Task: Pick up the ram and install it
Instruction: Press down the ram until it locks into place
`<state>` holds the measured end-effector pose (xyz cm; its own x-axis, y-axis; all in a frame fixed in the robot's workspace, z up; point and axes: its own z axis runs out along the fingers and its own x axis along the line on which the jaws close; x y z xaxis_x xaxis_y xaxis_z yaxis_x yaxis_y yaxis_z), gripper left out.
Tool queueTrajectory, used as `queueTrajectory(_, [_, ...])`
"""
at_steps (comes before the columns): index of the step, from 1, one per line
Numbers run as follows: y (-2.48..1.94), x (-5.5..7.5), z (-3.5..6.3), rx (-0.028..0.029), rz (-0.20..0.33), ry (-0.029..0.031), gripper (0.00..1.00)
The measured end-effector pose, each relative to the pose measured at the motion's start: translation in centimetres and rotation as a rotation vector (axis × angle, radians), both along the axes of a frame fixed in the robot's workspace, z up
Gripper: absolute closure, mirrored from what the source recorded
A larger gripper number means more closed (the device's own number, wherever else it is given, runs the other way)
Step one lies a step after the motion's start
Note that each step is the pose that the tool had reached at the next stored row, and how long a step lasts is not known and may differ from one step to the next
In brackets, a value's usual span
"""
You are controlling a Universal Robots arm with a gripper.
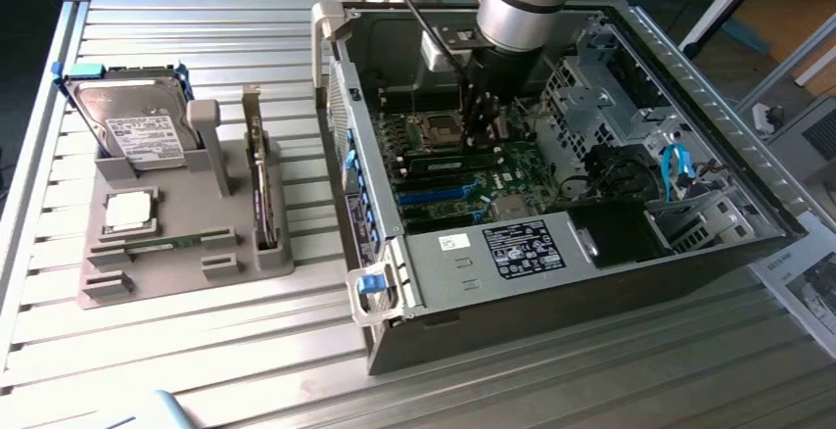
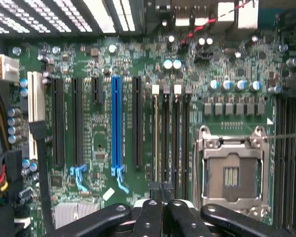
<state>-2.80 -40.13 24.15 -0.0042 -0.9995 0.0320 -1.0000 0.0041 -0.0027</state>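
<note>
Your end effector (image 2: pixel 162 205) hung inside the case (image 1: pixel 731 243), fingers together just over the slots (image 2: pixel 170 138) beside the empty socket (image 2: pixel 232 173). The ram (image 2: pixel 155 140) appeared seated in one slot (hard to confirm), so nothing seemed gripped.

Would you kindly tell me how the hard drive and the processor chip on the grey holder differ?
The hard drive stands upright; the processor chip lies flat. The hard drive is much larger and oblong; the processor chip is small and square. The hard drive carries blue side rails; the processor chip has none. Both sit in the grey holder.
</note>
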Motion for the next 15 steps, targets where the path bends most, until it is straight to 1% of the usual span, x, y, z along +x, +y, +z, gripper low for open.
queueTrajectory(2, [0.0, -0.8, 0.0, 0.0, 0.0, -0.0035, 0.9])
queueTrajectory(7, [0.0, -2.0, 0.0, 0.0, 0.0, -0.0089, 0.9])
queueTrajectory(15, [0.0, -2.1, -0.26, -0.0001, 0.0, -0.0091, 0.9])
